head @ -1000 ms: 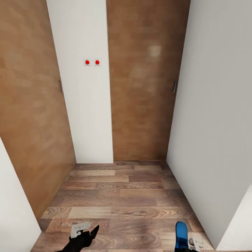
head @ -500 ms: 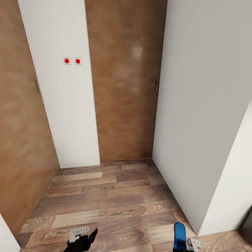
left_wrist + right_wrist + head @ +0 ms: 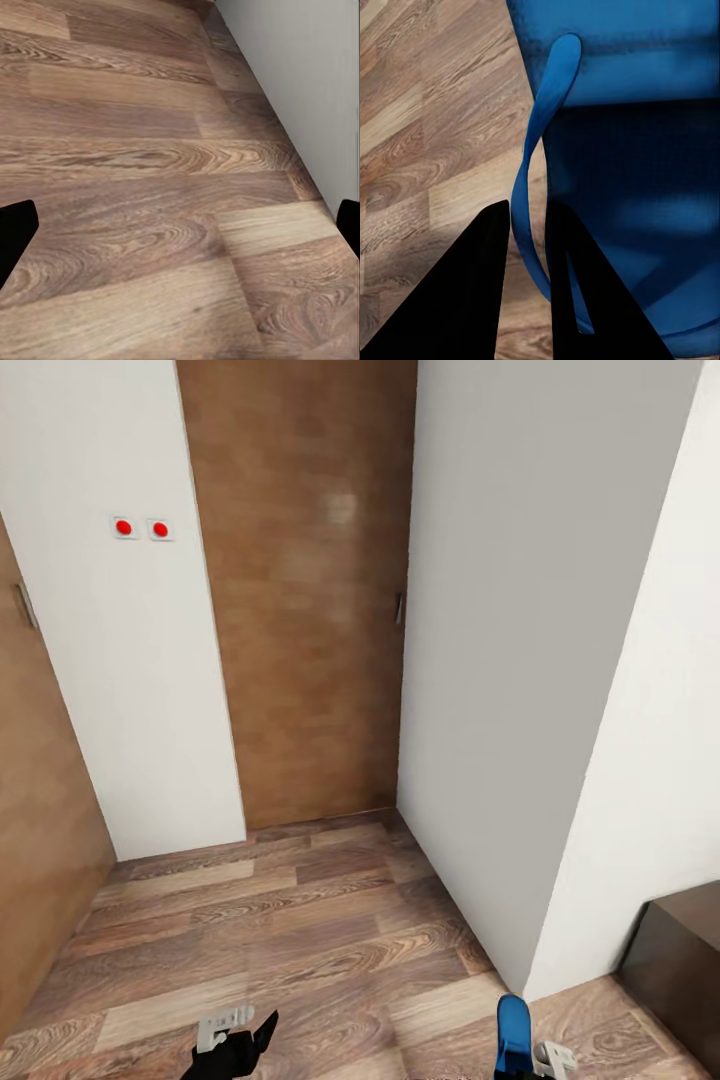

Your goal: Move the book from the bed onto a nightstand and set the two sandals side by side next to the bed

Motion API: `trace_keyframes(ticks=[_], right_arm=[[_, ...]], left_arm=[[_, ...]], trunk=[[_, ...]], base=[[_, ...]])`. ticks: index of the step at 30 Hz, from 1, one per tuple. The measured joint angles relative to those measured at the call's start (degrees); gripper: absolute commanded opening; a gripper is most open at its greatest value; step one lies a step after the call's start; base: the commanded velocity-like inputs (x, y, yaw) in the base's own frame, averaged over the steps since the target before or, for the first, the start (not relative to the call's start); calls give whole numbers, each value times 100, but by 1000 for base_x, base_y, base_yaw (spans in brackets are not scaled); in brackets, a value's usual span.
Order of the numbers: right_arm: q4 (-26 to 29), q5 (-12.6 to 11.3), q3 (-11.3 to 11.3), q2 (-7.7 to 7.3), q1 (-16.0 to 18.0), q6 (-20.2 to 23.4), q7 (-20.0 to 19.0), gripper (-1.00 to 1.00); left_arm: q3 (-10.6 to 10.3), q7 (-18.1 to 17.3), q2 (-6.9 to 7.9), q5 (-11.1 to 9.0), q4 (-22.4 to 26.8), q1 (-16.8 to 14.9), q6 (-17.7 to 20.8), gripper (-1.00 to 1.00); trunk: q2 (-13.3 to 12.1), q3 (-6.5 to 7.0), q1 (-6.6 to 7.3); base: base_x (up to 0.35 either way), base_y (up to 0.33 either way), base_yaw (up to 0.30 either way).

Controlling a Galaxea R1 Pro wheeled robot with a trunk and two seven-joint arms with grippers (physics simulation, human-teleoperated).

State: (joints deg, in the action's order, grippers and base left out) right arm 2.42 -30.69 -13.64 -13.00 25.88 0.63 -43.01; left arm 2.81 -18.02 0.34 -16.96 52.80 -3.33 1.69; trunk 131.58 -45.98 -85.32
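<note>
One bright blue sandal (image 3: 514,1028) hangs at the bottom right of the head view, with my right gripper (image 3: 530,1060) shut on it. In the right wrist view the two black fingers (image 3: 472,292) pinch the sandal's strap (image 3: 547,97), and the blue sole (image 3: 637,165) hangs just beyond them above the plank floor. My left gripper (image 3: 245,1032) is at the bottom left of the head view, open, with bare floor between its fingertips (image 3: 15,229). The other sandal, the book and the bed are out of view.
A tan wooden door (image 3: 300,610) stands ahead between white walls. The left wall (image 3: 110,660) carries two red-dotted switches (image 3: 141,528). A white wall corner (image 3: 520,710) juts out on the right. Beyond it, low at the right edge, is the corner of a dark brown piece of furniture (image 3: 680,960).
The camera has turned to the right, so the doors and switches slid left in the picture and the dark furniture came into sight. Both grippers keep their pose; the sandal stays held.
</note>
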Motion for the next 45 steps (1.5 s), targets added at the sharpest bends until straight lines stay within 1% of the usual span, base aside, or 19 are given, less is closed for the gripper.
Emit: trace_keyframes(ticks=[14, 17, 20, 22, 23, 24, 25, 26, 28, 29, 30, 31, 33, 45], right_arm=[[4, -3, 6, -20, 0, 0, -8, -100], [6, -3, 6, -26, 0, 0, -7, -100], [6, -2, 5, -32, 0, 0, -7, -100], [4, -3, 6, -34, 0, 0, -7, -100], [3, -2, 6, -34, 0, 0, -9, -100], [4, -3, 6, -36, 0, 0, -10, -100], [5, -3, 6, -38, 0, 0, -11, -100], [6, -3, 6, -42, 0, 0, -13, -100], [6, -2, 5, -48, 0, 0, -19, -100], [6, -2, 4, -49, 0, 0, -20, -100], [7, -2, 4, -52, 0, 0, -23, -100], [7, -2, 4, -52, 0, 0, -24, -100], [6, -2, 4, -53, 0, 0, -29, -100], [3, -4, 9, -49, 0, 0, -16, -100]], left_arm=[[-25, 10, -7, 17, -39, 0, -7, 100], [-17, 4, 2, 21, -307, 1, -42, 100], [-6, -1, 100, 21, -437, 0, -128, 100], [3, -9, 253, 8, -486, -1, -161, 100], [4, -17, 302, 2, -492, -1, -166, 100], [4, -69, 388, -11, -497, -2, -171, 100], [3, -122, 424, -16, -499, -2, -173, 100], [2, -282, 474, -27, -506, -2, -174, 100], [2, -758, 525, -39, -535, -1, -180, 100], [2, -873, 531, -40, -547, 0, -181, 100], [2, -1191, 547, -42, -598, 0, -184, 100], [3, -1256, 550, -43, -610, 0, -184, 100], [-1, -1326, 548, -43, -630, 0, -185, 100], [-12, -1336, 520, -36, -706, -3, -190, 100]], trunk=[[0, 0, 0], [0, 0, 0], [0, 0, 0], [0, 0, 0], [0, 0, 0], [0, 0, 0], [0, 0, 0], [0, 0, 0], [0, 0, 0], [0, 0, 0], [0, 0, 0], [0, 0, 0], [0, 0, 0], [0, 0, 0]], base=[[0, 0, -284], [0, 0, -284], [0, 0, -284], [0, 0, -283], [0, 0, -283], [0, 0, -284], [0, 0, -284], [0, 0, -284], [0, 0, -283], [0, 0, -284], [0, 0, -284], [0, 0, -284], [0, 0, -284], [0, 0, -283]])
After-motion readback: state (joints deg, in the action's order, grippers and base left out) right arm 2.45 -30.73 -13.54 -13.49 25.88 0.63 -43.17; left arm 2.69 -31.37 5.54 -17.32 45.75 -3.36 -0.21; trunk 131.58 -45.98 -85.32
